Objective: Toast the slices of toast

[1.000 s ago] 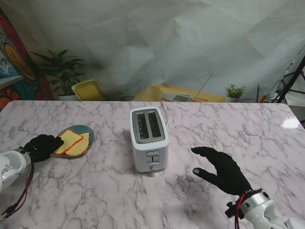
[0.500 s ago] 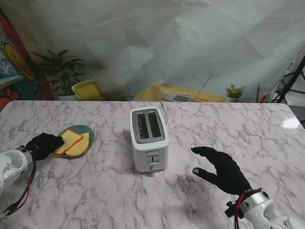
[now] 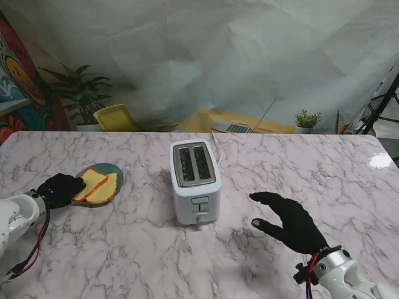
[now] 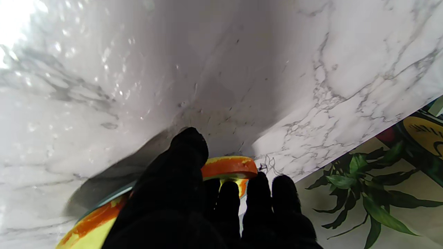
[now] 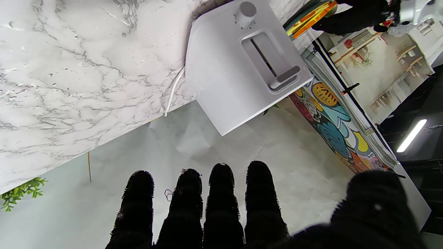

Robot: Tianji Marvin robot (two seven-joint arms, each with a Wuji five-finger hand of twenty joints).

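Note:
Two yellow toast slices (image 3: 96,184) with orange crust lie overlapping on a teal plate (image 3: 116,172) at the table's left. My left hand (image 3: 59,189) is at the plate's left edge. The left wrist view shows its thumb (image 4: 183,162) over the crust of the upper slice (image 4: 230,166) and its fingers curled against the slice's end. The slice rests on the plate (image 4: 104,202). The white two-slot toaster (image 3: 194,180) stands mid-table with both slots empty and its lever (image 5: 283,77) up. My right hand (image 3: 288,219) hovers open, right of the toaster and nearer to me.
The toaster's white cord (image 3: 218,152) runs off behind it toward the far table edge. Beyond the table stand a potted plant (image 3: 81,93), a yellow chair (image 3: 116,117) and a laptop (image 3: 240,126). A light stand (image 3: 380,103) is at the far right.
My left hand has crept slightly toward the slices and its fingers have closed a little at the upper slice's edge. The slices, toaster and right hand have not moved.

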